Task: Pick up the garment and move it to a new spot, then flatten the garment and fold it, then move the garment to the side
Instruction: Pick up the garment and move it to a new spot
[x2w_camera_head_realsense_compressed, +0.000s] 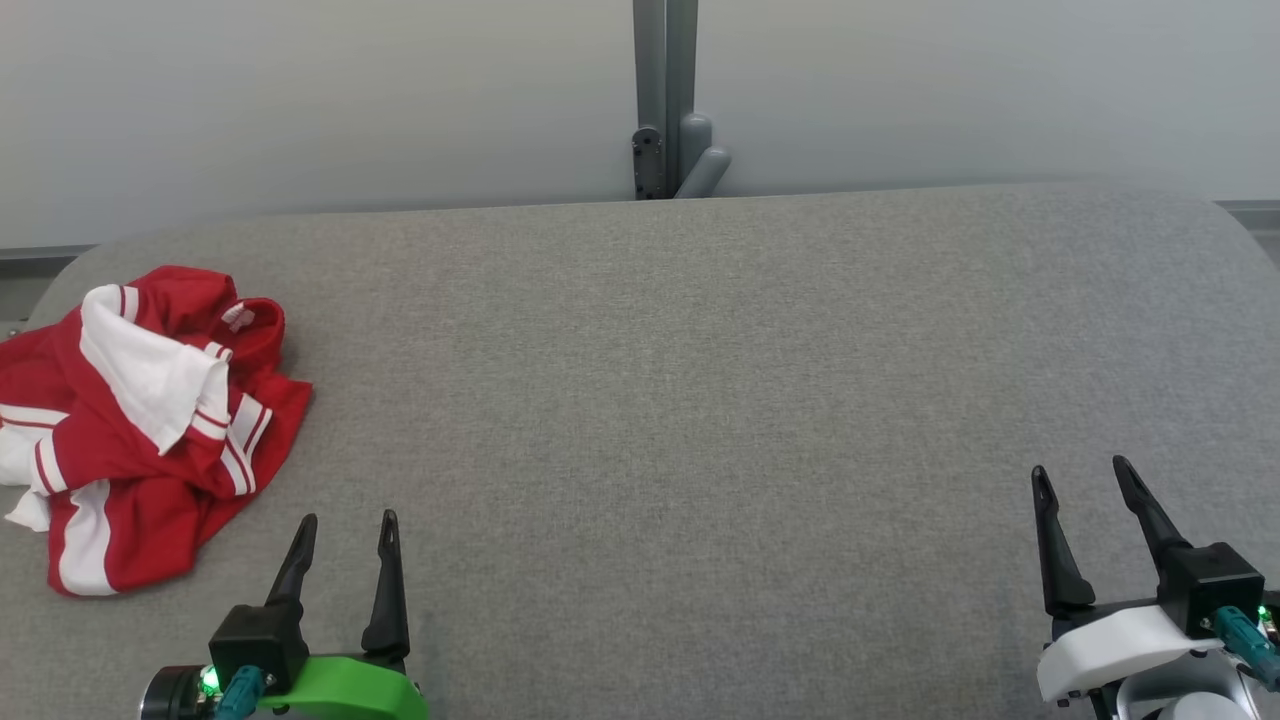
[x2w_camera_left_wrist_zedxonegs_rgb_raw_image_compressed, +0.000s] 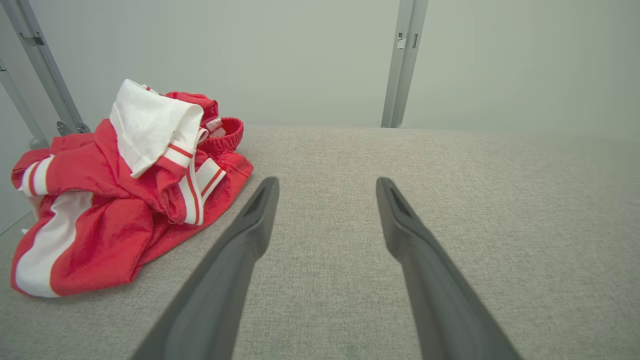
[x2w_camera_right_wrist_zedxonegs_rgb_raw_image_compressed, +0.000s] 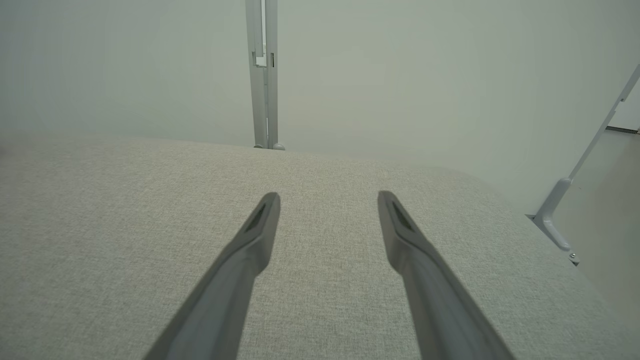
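Observation:
A crumpled red garment (x2w_camera_head_realsense_compressed: 150, 430) with white stripes and a white panel lies bunched at the left edge of the grey fabric table (x2w_camera_head_realsense_compressed: 700, 400). My left gripper (x2w_camera_head_realsense_compressed: 348, 520) stands open near the front edge, just right of the garment and not touching it. In the left wrist view the garment (x2w_camera_left_wrist_zedxonegs_rgb_raw_image_compressed: 120, 200) sits left of my open left gripper (x2w_camera_left_wrist_zedxonegs_rgb_raw_image_compressed: 327, 185), with nothing between the fingers. My right gripper (x2w_camera_head_realsense_compressed: 1080, 472) is open at the lower right, far from the garment. In the right wrist view the right gripper (x2w_camera_right_wrist_zedxonegs_rgb_raw_image_compressed: 327, 197) is open over bare fabric.
A pale wall runs behind the table, with a grey metal post (x2w_camera_head_realsense_compressed: 665, 100) at its middle. The table's far corners are rounded. A grey bracket (x2w_camera_right_wrist_zedxonegs_rgb_raw_image_compressed: 555, 220) stands beyond the table's right edge. Bare grey surface stretches between the garment and my right gripper.

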